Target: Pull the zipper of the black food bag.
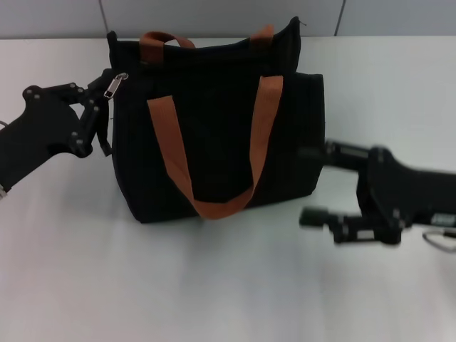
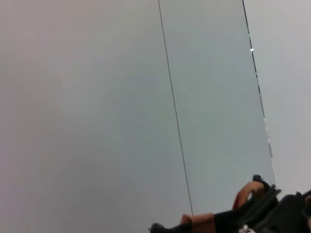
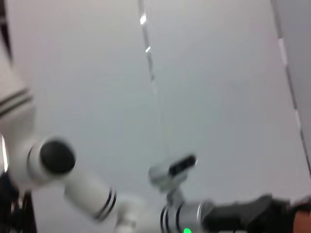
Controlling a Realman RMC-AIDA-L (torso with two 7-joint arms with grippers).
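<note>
The black food bag [image 1: 214, 135] stands upright in the middle of the white table, its two brown-orange handles [image 1: 263, 121] hanging over its front and back. The zipper's silver pull tab [image 1: 115, 84] hangs at the bag's top left corner. My left gripper [image 1: 100, 107] is right against that corner, just beside the tab; I cannot see whether it holds anything. My right gripper [image 1: 313, 185] is open and empty beside the bag's right side, its upper finger [image 1: 317, 152] close to the fabric. A corner of the bag [image 2: 277, 213] shows in the left wrist view.
The white table [image 1: 214, 285] stretches in front of the bag. A grey panelled wall [image 1: 214, 14] runs close behind the bag. The right wrist view shows the wall, parts of the robot's white arm [image 3: 87, 189] with its black left gripper, and a bit of the bag's brown-orange handle.
</note>
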